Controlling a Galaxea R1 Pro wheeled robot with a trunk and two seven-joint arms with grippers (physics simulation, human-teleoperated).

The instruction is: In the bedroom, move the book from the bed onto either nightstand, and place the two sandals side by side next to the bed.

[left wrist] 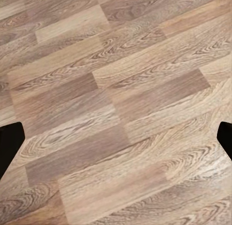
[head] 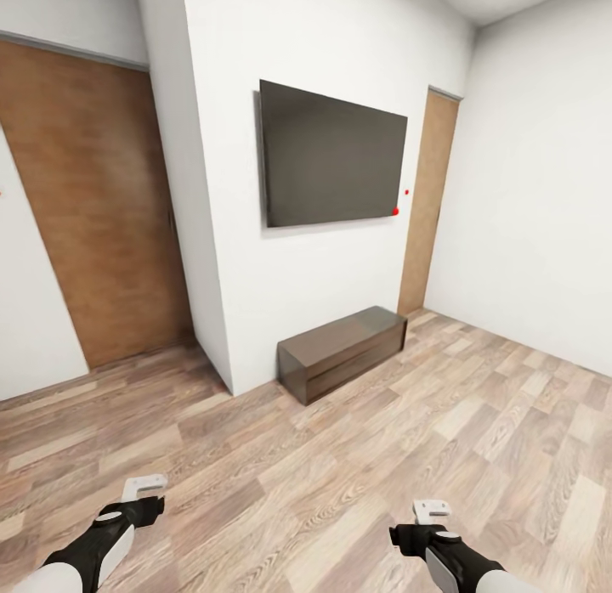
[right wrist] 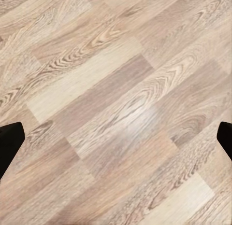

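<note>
Grippers, two. Left gripper [head: 143,488], lower left of the head view: white tips on a black-and-white arm, holding nothing; in its wrist view the two dark fingers [left wrist: 9,143] sit at opposite edges of the frame, spread wide over bare floor. Right gripper [head: 431,513], lower right of the head view: likewise empty, its fingers [right wrist: 9,143] spread to the frame edges in its wrist view.

Floor [head: 357,457], one: light wood planks, across the lower half of the head view.

Doors, two: a tan wooden door [head: 93,202] at upper left, a narrower one [head: 427,202] at centre right.

Screen [head: 331,155], one: flat, dark, mounted on the white wall, upper centre. Red dots, two, at its lower right corner.

Bench [head: 340,351], one: long, low, dark brown, against the wall below the screen.

The bedroom's walls are white.
</note>
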